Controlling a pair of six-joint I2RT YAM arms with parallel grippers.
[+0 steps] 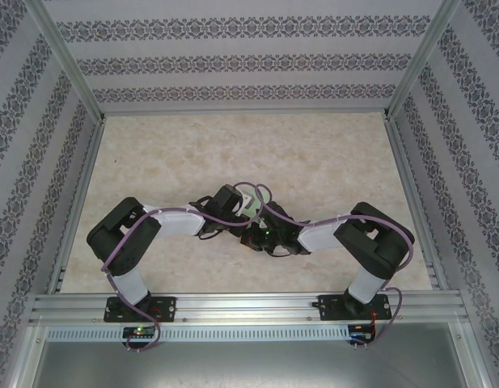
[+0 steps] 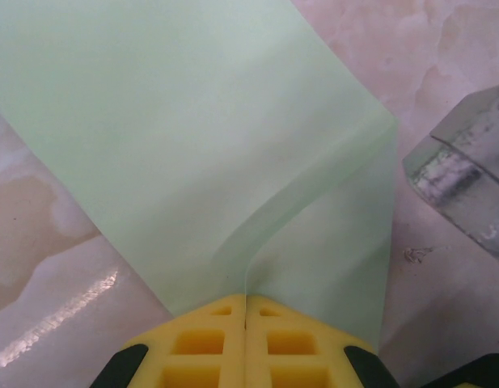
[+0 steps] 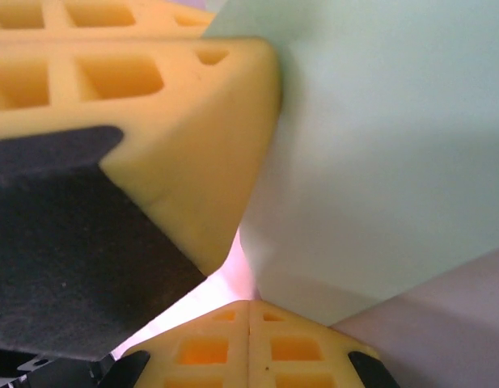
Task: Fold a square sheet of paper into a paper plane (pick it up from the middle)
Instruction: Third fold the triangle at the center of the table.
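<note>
- Marbled beige table (image 1: 330, 153) sits between patterned walls (image 1: 233, 61). Your left arm (image 1: 132, 234) and right arm (image 1: 370, 238) bend inward from the near rail and meet at the table's middle.
- The pale green square sheet of paper (image 2: 176, 121) hangs between the two wrists at table centre. It is raised and bowed, with a soft crease running down to the fingers.
- Your left gripper (image 2: 245, 303) is clenched on the creased part of the sheet.
- Your right gripper (image 3: 249, 307) is pressed closed. The sheet's lower corner runs into its tips, so it seems pinched there too.
- By my judgement the step in hand is the first centre fold, with no plane shape yet. Next you would need to align the halves and press the crease flat.
- From overhead the sheet is a small green sliver (image 1: 249, 206). The wrist cameras reveal the crease, and the right wrist view puts the left gripper's finger (image 3: 176, 105) just beside the paper.
</note>
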